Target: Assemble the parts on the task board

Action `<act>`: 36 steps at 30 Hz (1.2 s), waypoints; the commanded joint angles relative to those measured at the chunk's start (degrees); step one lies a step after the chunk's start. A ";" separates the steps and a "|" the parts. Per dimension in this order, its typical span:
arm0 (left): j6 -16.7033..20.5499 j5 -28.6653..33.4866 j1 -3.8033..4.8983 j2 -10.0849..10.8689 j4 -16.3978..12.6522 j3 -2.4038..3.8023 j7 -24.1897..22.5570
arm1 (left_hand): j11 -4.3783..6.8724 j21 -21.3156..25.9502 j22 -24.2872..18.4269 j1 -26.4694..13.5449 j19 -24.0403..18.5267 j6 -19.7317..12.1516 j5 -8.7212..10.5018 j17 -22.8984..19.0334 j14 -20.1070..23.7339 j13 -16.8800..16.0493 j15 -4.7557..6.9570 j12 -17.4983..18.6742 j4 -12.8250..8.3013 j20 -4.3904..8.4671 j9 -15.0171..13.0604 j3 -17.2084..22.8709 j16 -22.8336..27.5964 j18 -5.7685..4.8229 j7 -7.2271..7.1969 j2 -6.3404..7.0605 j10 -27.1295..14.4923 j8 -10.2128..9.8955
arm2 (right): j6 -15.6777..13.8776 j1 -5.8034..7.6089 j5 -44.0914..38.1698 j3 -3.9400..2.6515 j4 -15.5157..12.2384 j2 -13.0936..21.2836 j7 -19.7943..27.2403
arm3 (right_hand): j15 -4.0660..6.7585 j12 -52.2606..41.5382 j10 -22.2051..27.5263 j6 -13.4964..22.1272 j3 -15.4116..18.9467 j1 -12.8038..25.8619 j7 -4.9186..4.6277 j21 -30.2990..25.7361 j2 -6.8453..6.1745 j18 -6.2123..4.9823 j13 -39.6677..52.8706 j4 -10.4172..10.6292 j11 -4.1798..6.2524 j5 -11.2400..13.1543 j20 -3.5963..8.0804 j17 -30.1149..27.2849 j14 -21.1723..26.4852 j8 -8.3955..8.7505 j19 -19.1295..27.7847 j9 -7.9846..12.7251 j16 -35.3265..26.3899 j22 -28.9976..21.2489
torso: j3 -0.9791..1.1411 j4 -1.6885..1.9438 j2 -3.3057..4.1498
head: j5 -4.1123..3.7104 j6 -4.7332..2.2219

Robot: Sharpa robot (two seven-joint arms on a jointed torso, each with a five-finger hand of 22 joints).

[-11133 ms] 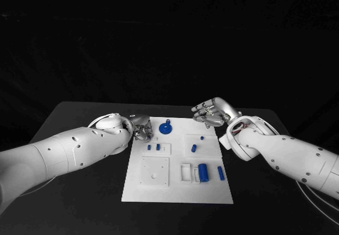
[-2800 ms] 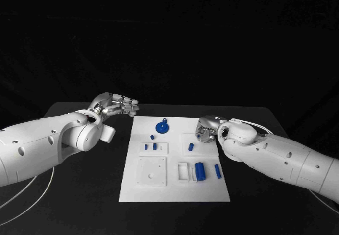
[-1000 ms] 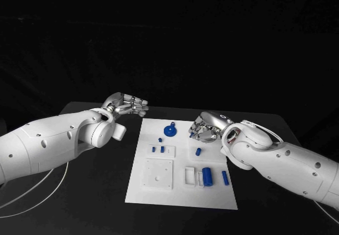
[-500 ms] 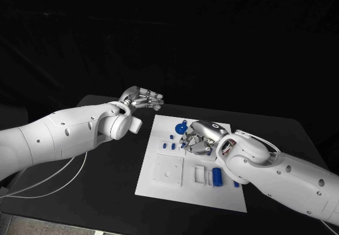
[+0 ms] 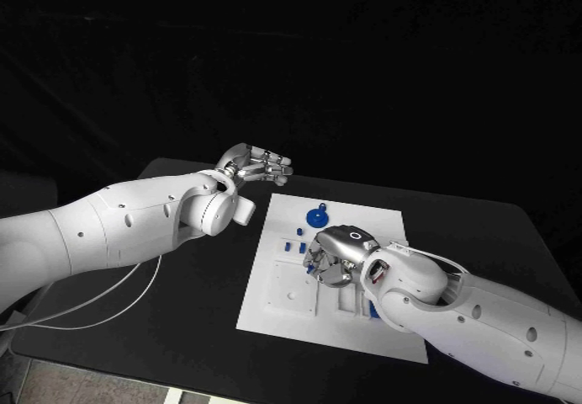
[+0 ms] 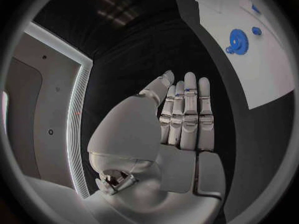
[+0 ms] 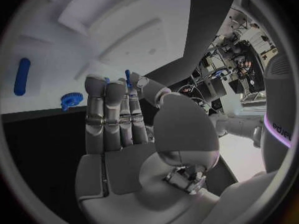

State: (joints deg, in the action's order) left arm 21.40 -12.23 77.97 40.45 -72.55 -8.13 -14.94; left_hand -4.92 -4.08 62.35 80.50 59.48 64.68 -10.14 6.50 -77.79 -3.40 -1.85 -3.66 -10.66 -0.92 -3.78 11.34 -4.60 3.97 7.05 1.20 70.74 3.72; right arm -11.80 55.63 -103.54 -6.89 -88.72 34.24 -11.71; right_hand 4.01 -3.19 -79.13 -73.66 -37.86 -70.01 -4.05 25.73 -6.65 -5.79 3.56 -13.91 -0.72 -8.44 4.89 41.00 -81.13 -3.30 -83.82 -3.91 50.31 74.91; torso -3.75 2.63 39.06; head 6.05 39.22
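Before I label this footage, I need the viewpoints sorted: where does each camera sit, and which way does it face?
Head view: on the robot's head, looking down at the white task board; both white arms show.
Left wrist view: behind the left hand, facing past flat fingers to the black table.
Right wrist view: behind the right hand, facing the board.
All three show the round blue gear part.

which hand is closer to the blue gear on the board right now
Right. The right hand sits over the task board just below the blue gear; the left hand hovers off the board's far left corner.
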 commanded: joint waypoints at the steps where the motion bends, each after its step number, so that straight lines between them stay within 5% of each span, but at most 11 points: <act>1: 0.38 0.57 0.14 -0.19 -0.26 0.04 -1.04 | 0.19 0.16 -0.05 0.01 0.33 0.18 -0.34 -0.06 -0.11 0.07 -0.28 0.18 0.15 -0.05 0.08 -0.17 0.34 -0.42 -0.11 -0.42 0.26 -0.05 | 0.56 -0.29 -3.76 0.24 0.21 -0.36 -0.55 | 0.01 -0.29 -0.38 -0.36 -0.05 0.04 -0.01 0.24 0.40 -0.53 0.06 -0.18 -0.09 0.20 0.36 0.10 -0.27 -0.36 -2.69 -0.05 -0.13 2.10 | 0.07 -0.04 0.05 | 0.38 0.42; 12: -0.01 0.59 0.13 -0.32 -0.32 0.04 -0.91 | 0.18 0.17 -0.48 -0.02 0.39 0.11 -0.31 -0.10 -0.10 0.07 -0.29 0.18 0.34 -0.07 0.08 -0.22 0.33 -0.40 -0.10 -0.44 0.22 -0.06 | 0.47 -1.10 -4.40 1.15 1.62 -1.30 -0.51 | 0.03 -0.29 -0.41 -0.39 -0.25 0.15 0.00 0.47 0.33 -0.47 0.05 -0.17 -0.09 0.11 0.40 0.13 -0.33 -0.37 -2.69 -0.06 -0.22 2.14 | 0.07 0.00 0.02 | 0.65 0.83; 36: -0.69 0.59 0.13 -0.30 -0.34 0.04 -0.50 | 0.11 0.17 -1.54 -0.16 0.54 -0.20 -0.22 -0.15 0.04 0.07 -0.38 0.18 0.77 -0.16 0.08 -0.20 0.36 -0.36 -0.06 -0.35 0.00 -0.06 | 1.65 -1.49 -4.83 1.57 2.52 -1.88 -0.62 | 0.03 -0.29 -0.42 -0.39 -0.38 0.19 0.00 0.53 0.34 -0.47 0.05 -0.21 -0.09 0.08 0.41 0.19 -0.36 -0.36 -2.68 -0.05 -0.28 2.13 | 0.01 -0.05 -0.03 | 0.73 1.41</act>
State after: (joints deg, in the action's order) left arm 21.31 -12.02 77.97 40.27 -72.73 -8.13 -14.95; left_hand -4.92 -4.08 60.86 80.50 59.69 64.68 -10.14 6.43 -77.79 -3.40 -1.85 -3.66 -10.20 -1.13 -3.78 11.20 -4.60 3.97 7.05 1.21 70.74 3.72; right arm -11.59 54.21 -107.32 -5.35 -86.27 32.43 -12.14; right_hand 3.97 -3.18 -79.12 -73.51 -37.88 -69.99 -4.09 26.00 -6.67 -5.34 3.53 -14.24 -0.73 -8.37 4.88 41.14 -81.11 -3.43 -83.82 -3.92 50.31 74.91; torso -3.71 2.59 39.05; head 6.80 40.55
